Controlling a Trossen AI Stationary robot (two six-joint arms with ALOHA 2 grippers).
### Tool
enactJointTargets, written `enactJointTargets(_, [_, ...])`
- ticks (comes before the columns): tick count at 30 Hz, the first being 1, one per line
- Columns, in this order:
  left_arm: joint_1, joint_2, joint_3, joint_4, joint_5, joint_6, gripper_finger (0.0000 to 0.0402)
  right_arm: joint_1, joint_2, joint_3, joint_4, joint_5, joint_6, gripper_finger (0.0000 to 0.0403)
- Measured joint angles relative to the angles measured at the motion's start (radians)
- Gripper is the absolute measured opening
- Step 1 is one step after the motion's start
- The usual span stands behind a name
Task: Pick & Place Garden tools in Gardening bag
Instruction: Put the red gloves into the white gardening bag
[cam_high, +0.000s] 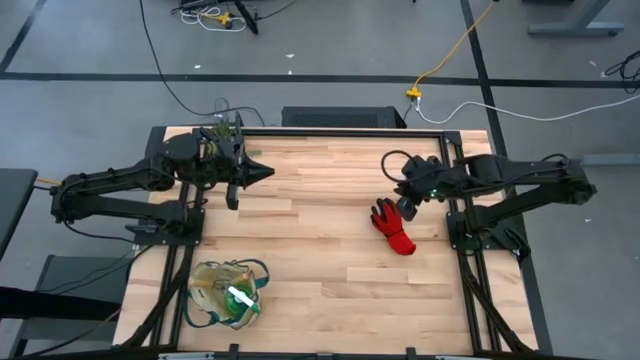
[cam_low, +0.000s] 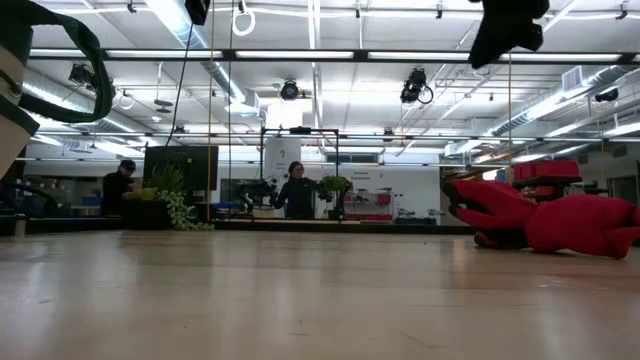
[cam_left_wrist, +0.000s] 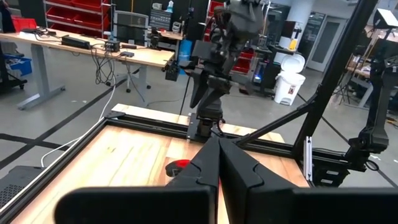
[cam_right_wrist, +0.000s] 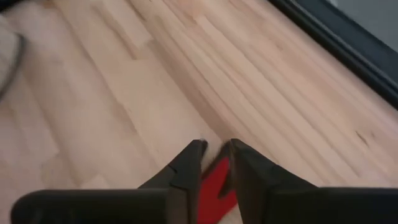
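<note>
The black-and-red glove bundle lies flat on the table at the right; it also shows in the low view. My right gripper hangs above its far end, clear of it, fingers a little apart, with red glove showing between them. The beige gardening bag with green trim sits slumped at the near left, a translucent green item with a white part inside it. My left gripper is shut and empty at the far left, pointing toward the table's right.
A small green potted plant stands at the far left corner behind my left arm. Black frame rails run along the table's far edge and sides. Bare wood lies between the bag and the glove. People stand in the room beyond.
</note>
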Motion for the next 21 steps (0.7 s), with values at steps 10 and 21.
enactJointTargets(10, [0.0, 0.0, 0.0, -0.007, 0.0, 0.0, 0.0013, 0.0, 0.09, 0.0, -0.051, -0.006, 0.054, 0.0157])
enactJointTargets(21, [0.0, 0.0, 0.0, -0.026, 0.0, -0.001, 0.0012, -0.001, 0.189, 0.0, -0.06, -0.017, 0.107, 0.0239])
